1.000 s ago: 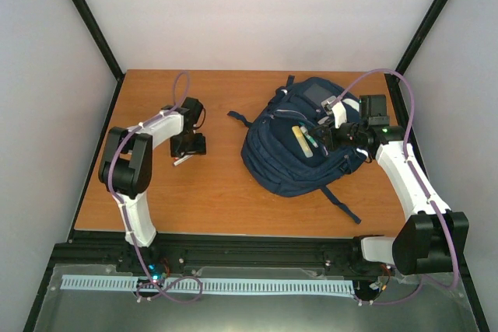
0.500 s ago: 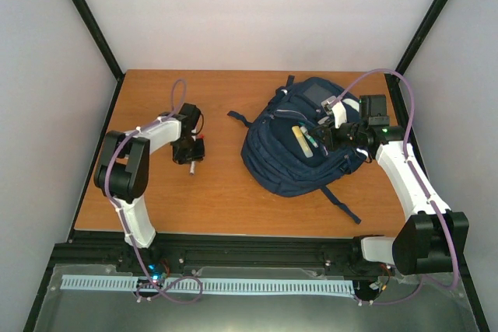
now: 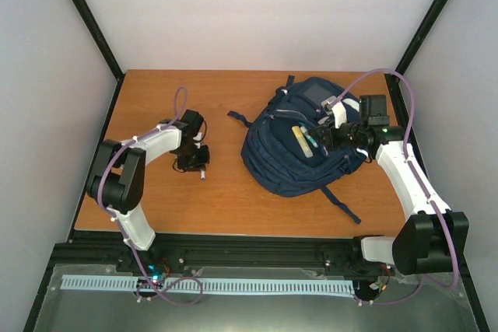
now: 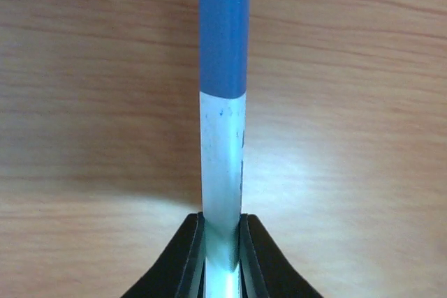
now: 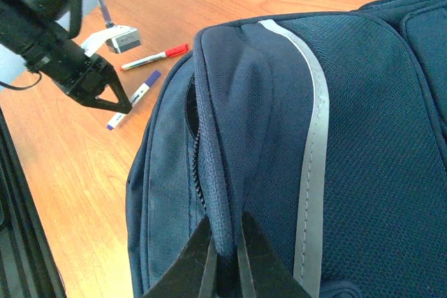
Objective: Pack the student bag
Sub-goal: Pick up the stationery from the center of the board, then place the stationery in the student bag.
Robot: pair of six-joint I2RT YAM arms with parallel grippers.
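L gripper (image 4: pixel 222 222) pinching blue-cap marker (image 4: pixel 223 68); R gripper (image 5: pixel 225 232) pinching bag (image 3: pixel 288 165) rim.
Marker at tabletop's (image 3: pixel 156 91) left half, red pen (image 5: pixel 155 56) just beside; bag on right half toward far right corner, zip open.

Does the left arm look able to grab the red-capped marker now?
Probably not yet: the red-capped marker lies unblocked nearby, but the left fingers are shut on the blue-capped marker.
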